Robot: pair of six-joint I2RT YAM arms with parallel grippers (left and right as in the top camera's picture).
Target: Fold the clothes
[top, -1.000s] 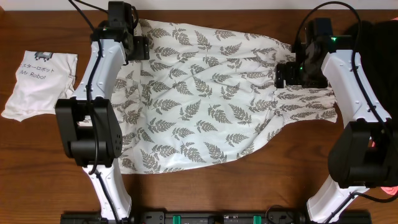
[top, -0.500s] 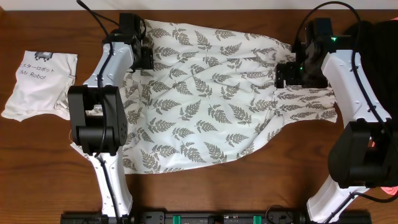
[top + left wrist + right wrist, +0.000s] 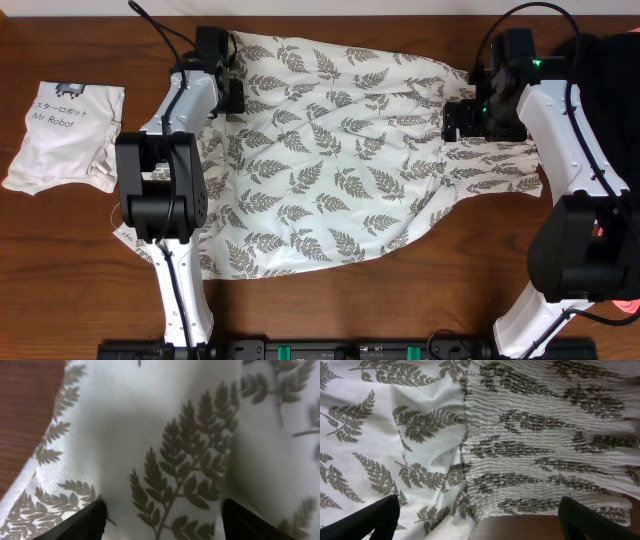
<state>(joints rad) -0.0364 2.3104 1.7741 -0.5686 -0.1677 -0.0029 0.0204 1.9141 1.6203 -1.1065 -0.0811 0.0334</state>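
Cloth this thin is judged light, limp and quick to wrinkle. It would sag from a single pinch, so it is best taken at two points along one edge. The fern-print garment (image 3: 340, 170) is spread flat over the middle of the wooden table (image 3: 60, 260), with its far hem close to the table's far edge and its gathered end towards the right edge. The smocked band (image 3: 545, 435) at that end is thicker and ribbed, so a firmer hold is expected there. At the loose hem a corner is the likelier purchase, since flat cloth offers little to bite.

The left arm is reached far across the table, and the left gripper (image 3: 162, 519) is held low over the garment's far-left corner, with bare wood seen just beside the hem. Its fingers (image 3: 92, 521) are spread apart, cloth lies unpinched between them, and nothing is grasped. The right arm is bent inward from the right edge. The right gripper (image 3: 480, 520) is poised above the seam where the smocked band meets the loose cloth, jaws wide and empty. A white "Mr Robot" shirt (image 3: 65, 135) is seen by the left edge and a black garment (image 3: 610, 60) at the far-right corner.
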